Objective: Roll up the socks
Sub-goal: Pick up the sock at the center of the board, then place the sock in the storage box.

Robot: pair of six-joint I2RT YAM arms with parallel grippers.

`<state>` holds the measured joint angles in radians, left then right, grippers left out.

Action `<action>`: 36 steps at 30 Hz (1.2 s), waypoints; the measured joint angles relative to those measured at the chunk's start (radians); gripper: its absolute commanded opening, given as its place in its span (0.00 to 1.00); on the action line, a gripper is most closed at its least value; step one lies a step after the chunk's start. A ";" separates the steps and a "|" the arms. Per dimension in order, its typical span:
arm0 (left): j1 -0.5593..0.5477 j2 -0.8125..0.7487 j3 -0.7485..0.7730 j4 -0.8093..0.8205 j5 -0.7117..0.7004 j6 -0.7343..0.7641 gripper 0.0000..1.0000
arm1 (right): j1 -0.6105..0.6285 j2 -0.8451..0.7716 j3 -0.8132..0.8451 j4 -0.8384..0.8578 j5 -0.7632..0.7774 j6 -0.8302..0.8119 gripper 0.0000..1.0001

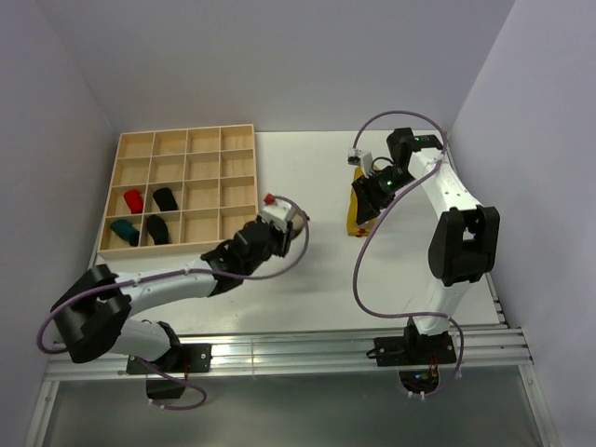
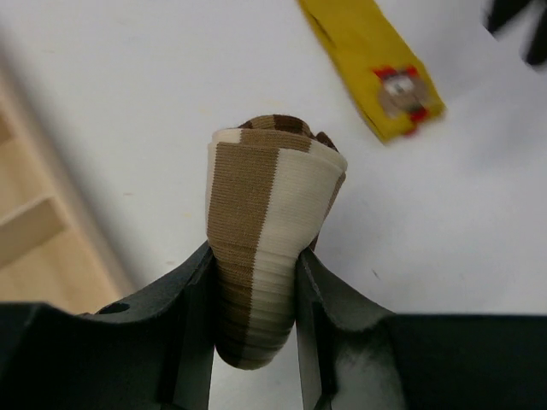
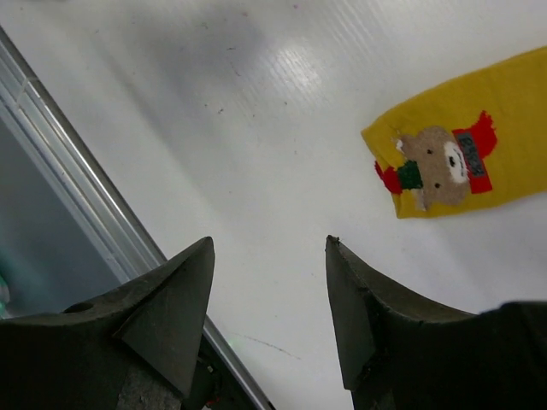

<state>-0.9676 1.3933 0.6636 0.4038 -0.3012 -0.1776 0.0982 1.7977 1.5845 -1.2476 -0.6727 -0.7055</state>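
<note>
My left gripper (image 2: pixel 254 256) is shut on a rolled white and brown sock (image 2: pixel 269 192) and holds it over the white table; in the top view this gripper (image 1: pixel 287 223) is mid-table, just right of the wooden box. A mustard yellow sock (image 2: pixel 369 61) with a bear patch lies flat beyond it. My right gripper (image 3: pixel 269 246) is open and empty above the table, with the yellow sock (image 3: pixel 479 128) off to its upper right. In the top view the right gripper (image 1: pixel 364 207) hovers over the yellow sock (image 1: pixel 354 226), hiding most of it.
A wooden box (image 1: pixel 207 140) with many compartments stands at the back left. It holds a red sock (image 1: pixel 134 200), a teal sock (image 1: pixel 124 230) and two black socks (image 1: pixel 166 198). A metal rail (image 3: pixel 68 171) runs along the table's edge.
</note>
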 measured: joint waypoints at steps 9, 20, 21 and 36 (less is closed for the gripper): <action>0.319 -0.144 0.190 -0.313 -0.224 -0.166 0.00 | -0.033 0.002 0.056 0.014 0.026 0.032 0.62; 0.583 0.177 0.487 -0.685 -0.512 -0.253 0.00 | -0.034 0.041 0.122 0.017 0.026 0.040 0.61; 0.587 0.218 0.518 -0.707 -0.524 -0.254 0.00 | -0.034 0.048 0.122 0.017 0.026 0.040 0.61; 0.617 0.534 0.674 -0.815 -0.467 -0.254 0.00 | -0.034 0.050 -0.016 0.058 0.025 0.035 0.59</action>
<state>-0.3504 1.9278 1.3376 -0.4110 -0.7685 -0.4313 0.0647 1.8477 1.5681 -1.1900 -0.6476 -0.6704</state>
